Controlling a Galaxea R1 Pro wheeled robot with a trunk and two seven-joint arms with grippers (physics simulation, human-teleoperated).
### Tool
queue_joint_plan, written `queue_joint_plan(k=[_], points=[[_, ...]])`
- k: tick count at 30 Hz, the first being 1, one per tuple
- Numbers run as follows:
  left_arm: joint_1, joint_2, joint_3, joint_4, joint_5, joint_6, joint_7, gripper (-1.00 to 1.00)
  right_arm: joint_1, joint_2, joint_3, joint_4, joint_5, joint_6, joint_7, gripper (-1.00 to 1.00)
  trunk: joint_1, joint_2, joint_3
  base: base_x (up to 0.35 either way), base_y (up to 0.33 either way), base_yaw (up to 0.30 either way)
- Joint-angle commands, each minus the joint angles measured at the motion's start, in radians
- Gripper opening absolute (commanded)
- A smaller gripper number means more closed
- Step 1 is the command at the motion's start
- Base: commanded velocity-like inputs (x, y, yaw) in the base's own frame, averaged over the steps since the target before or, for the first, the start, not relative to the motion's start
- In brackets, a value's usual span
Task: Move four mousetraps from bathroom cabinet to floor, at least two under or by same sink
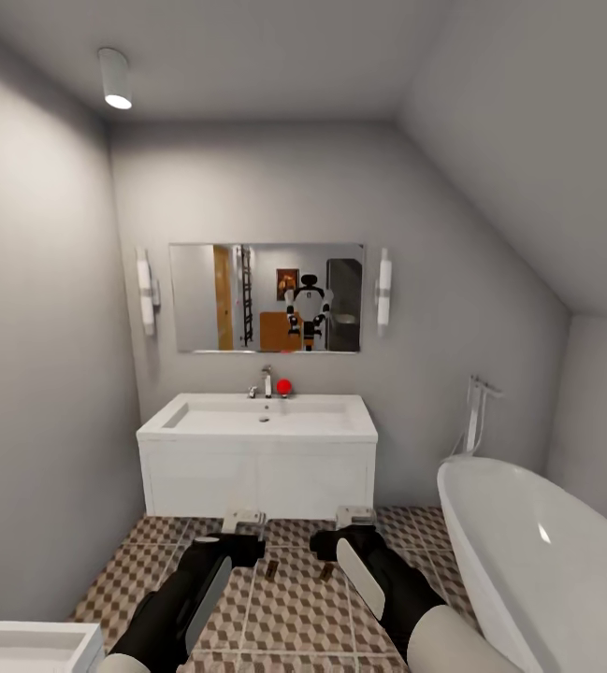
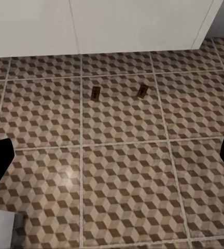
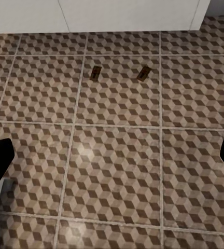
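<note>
2 mousetraps on bathroom floor ahead of both grippers, nr sink unit; l gripper & r gripper wide, empty.

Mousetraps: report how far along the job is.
Done: two mousetraps, one and another, lie on the bathroom floor in front of the white sink vanity. In hand: nothing; the left tool and right tool hang open over bare tiles. Left: the other two traps still need placing on this floor.
</note>
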Motion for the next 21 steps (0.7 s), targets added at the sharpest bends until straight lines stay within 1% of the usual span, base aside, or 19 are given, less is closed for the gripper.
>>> queue_joint_plan(k=[1,5,8,13,21], points=[[0.0,0.0,-0.003,-0.001,0.011,0.004,0.009,1.0,-0.001,-0.001,0.005,-0.001,-0.01,0.002,-0.01,1.0,0.0,-0.001,-0.002,0.0,0.0,0.0],[0.0,0.001,-0.003,-0.004,0.011,0.004,0.009,1.0,-0.001,-0.001,0.005,-0.001,-0.011,0.003,-0.01,1.0,0.0,-0.001,-0.009,-0.039,0.0,0.0],[0.0,0.001,-0.003,-0.006,0.011,0.004,0.008,1.0,-0.001,-0.001,0.005,-0.001,-0.011,0.003,-0.01,1.0,0.0,-0.001,-0.013,-0.154,0.0,0.0],[0.0,0.001,-0.003,-0.007,0.011,0.004,0.008,1.0,-0.001,-0.001,0.005,-0.001,-0.011,0.004,-0.01,1.0,0.0,-0.001,-0.022,-0.249,0.0,0.0],[0.0,0.001,-0.002,-0.005,0.011,0.003,0.008,1.0,-0.001,-0.001,0.006,-0.001,-0.012,0.005,-0.01,1.0,0.0,-0.001,-0.035,-0.31,0.001,0.0]])
